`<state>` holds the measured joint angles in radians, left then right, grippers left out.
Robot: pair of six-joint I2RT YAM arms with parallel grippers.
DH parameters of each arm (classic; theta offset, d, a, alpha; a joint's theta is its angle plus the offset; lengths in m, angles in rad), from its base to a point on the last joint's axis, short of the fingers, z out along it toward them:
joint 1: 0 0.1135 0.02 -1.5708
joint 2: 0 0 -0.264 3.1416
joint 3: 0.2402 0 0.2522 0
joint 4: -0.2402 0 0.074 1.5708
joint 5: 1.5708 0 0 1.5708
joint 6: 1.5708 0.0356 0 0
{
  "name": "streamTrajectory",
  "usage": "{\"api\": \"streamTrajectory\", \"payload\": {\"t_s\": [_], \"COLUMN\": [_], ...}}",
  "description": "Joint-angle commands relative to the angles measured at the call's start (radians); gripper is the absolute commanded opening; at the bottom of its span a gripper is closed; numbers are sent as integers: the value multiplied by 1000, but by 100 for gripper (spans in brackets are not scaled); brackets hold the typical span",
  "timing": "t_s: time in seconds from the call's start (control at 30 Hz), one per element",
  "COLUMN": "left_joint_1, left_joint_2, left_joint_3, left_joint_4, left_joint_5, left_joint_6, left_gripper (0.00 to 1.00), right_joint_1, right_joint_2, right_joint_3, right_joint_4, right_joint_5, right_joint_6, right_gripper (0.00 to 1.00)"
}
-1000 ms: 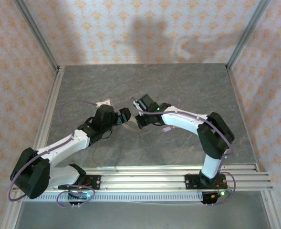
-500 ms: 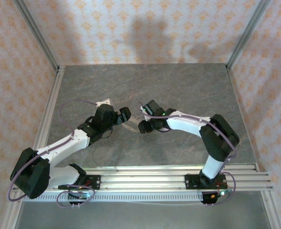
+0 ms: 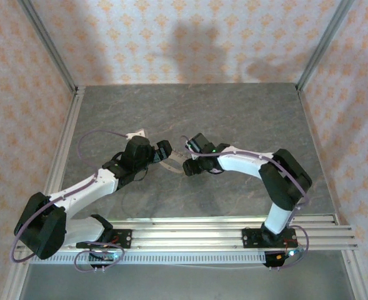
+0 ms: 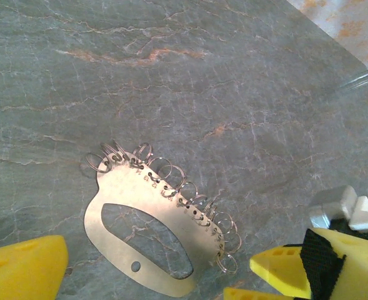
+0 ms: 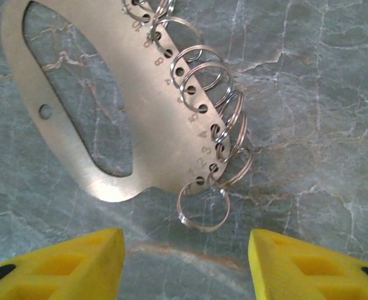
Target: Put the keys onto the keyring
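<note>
Two hands meet in the top view: the left hand (image 3: 164,150) and the right hand (image 3: 187,166) point at each other over the grey counter (image 3: 233,112). The keyring (image 3: 170,165) is a pale sliver just beside both. How far either hand is open cannot be told from up there.

From the left wrist, the left hand (image 4: 159,259) has its yellow fingers (image 4: 21,269) wide apart, gripping nothing. The keyring (image 4: 124,187) lies flat on the counter just ahead of them. It is a metal plate with an oval cutout, and small wire rings (image 4: 196,203) line one edge.

From the right wrist, the right hand (image 5: 185,240) also gapes, its fingers (image 5: 77,262) holding nothing. The keyring (image 5: 146,125) lies just ahead. Its end ring (image 5: 202,206) sits before the gap, touching neither finger.
</note>
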<state>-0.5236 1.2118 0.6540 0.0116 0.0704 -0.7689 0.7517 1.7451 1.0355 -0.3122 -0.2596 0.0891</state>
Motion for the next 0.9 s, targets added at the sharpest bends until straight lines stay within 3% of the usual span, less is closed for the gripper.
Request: {"api": "streamTrajectory", "payload": {"t_s": [0.0,0.17,0.5,0.87], "left_joint_1": [0,-1,0,-1], "left_joint_2": [-1,2,13,20], "left_joint_3": [22,22,18,18], "left_joint_4": [-10,-7,14,22], "left_joint_5": [-1,-2,5,7], "left_joint_6": [2,2,2,0], "left_gripper": [98,98,98,98], "right_joint_1": [3,3,10,69], "right_joint_2": [33,71,78,86], "right_joint_3": [38,63,65,82], "right_joint_4": [-1,1,15,10], "right_joint_5": [43,38,-12,-65], "right_joint_6": [-24,-19,24,55], "right_gripper": [56,55,39,38]}}
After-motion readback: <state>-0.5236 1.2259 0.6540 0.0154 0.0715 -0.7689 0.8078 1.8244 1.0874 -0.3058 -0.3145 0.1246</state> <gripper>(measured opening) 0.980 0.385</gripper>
